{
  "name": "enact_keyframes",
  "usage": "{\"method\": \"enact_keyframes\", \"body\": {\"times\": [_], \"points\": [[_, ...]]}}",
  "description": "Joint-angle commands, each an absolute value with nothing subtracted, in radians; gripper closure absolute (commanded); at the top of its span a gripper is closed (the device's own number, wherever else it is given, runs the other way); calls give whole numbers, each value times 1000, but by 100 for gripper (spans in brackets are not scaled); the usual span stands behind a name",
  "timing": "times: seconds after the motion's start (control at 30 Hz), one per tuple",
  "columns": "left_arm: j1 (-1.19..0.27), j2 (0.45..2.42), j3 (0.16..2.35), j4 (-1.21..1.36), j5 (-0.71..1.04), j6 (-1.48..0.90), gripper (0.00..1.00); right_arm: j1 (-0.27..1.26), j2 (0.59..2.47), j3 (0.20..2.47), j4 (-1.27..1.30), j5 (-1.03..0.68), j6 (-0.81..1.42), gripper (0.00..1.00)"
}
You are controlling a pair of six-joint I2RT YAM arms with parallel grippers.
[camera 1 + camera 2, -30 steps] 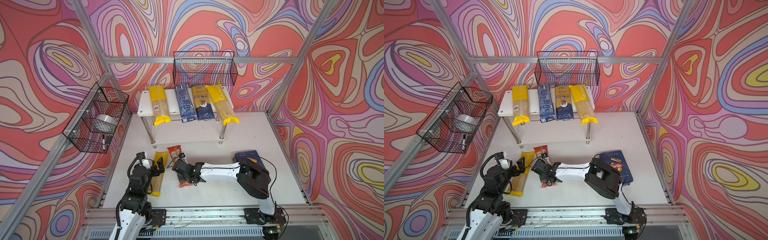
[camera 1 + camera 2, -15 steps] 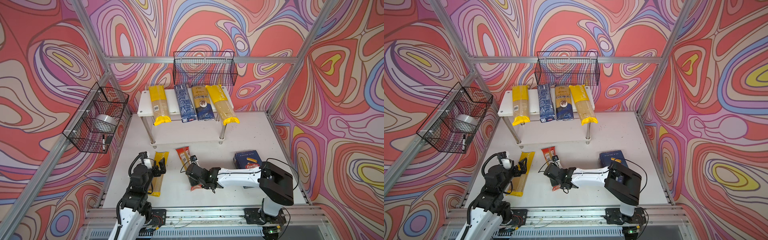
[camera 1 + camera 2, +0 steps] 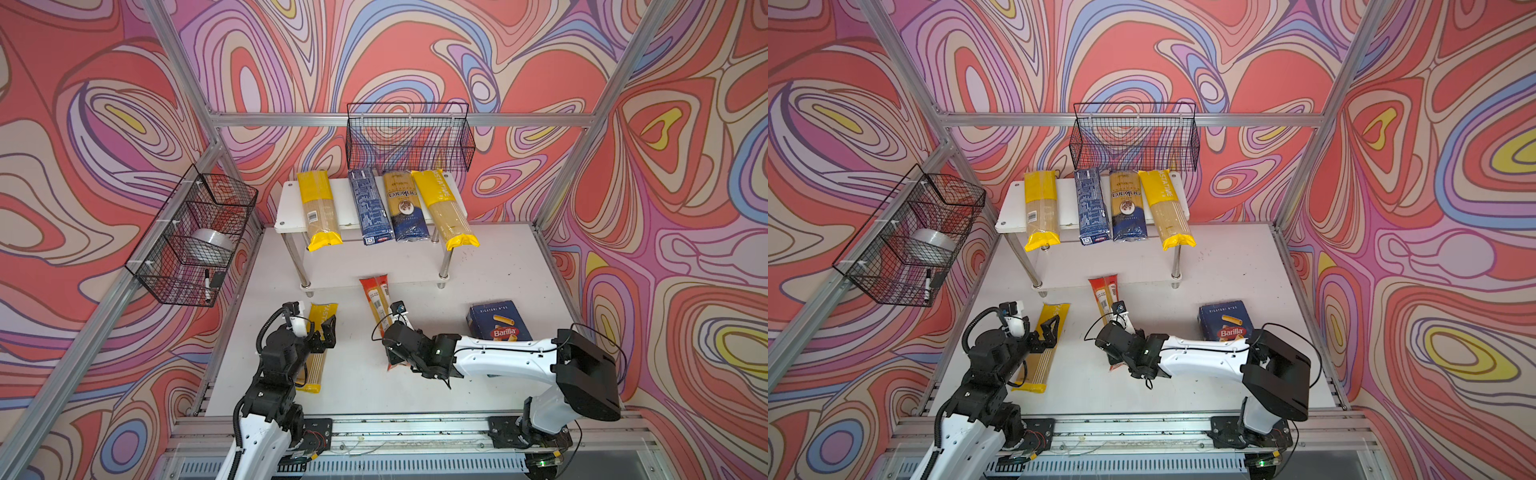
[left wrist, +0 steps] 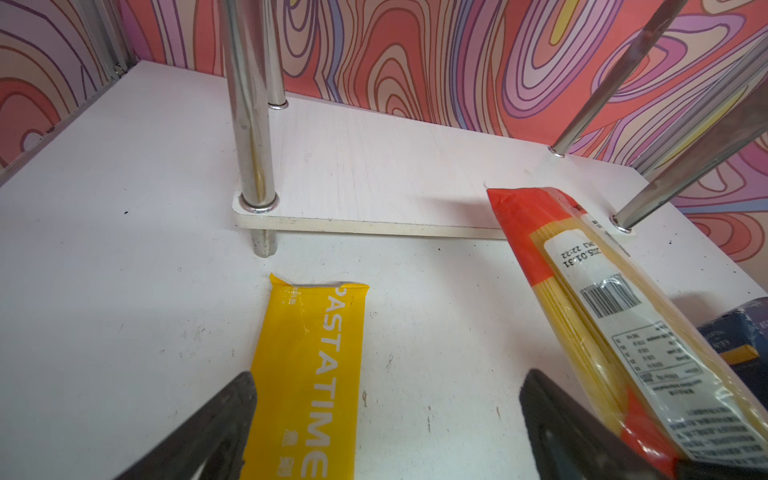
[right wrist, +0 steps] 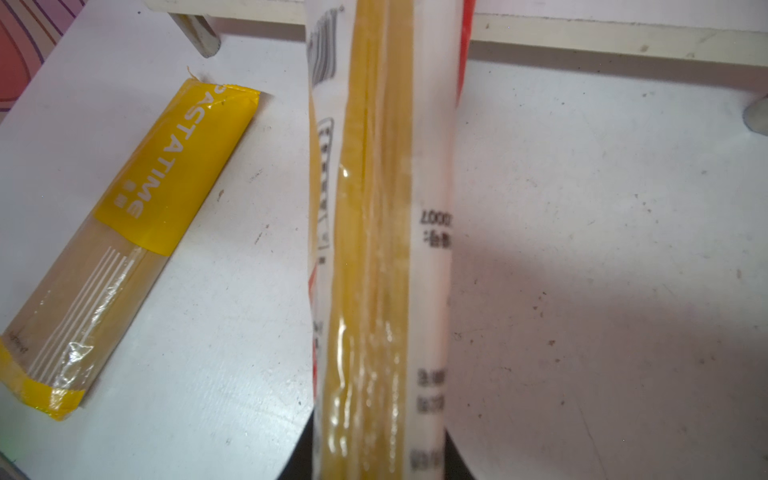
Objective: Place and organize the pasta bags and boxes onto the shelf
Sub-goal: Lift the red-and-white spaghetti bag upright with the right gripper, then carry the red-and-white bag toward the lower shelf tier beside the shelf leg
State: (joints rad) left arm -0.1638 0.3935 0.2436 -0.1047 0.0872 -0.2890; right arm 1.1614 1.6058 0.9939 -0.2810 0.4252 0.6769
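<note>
The red-ended spaghetti packet [image 3: 376, 297] is pointing to 12 o'clock, its far end at the shelf's [image 3: 374, 266] lower front edge. The PASTATIME packet [image 3: 326, 311] is lying at its 9 o'clock and the Barilla rigatoni box [image 3: 498, 324] at 3. The right gripper [image 3: 392, 351], its arm stretching low leftward, is clamping the red-ended packet's near end. The left gripper [image 4: 386, 432] is hovering wide open over the PASTATIME packet.

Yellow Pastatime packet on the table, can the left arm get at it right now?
Probably yes: the left gripper hangs open just over the yellow packet, with nothing lying on it.
</note>
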Motion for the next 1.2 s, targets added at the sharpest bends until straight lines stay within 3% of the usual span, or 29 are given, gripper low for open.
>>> {"method": "enact_keyframes", "body": {"times": [0.0,0.47,1.17], "points": [[-161,403,237,-63,123,-290,0,1148,1546,1073,-252,536,637,100],[-161,384,231,-73,89,-308,0,988,1454,1118,-342,469,582,100],[-161,391,235,-74,79,-311,0,797,1467,1162,-320,401,457,99]]}}
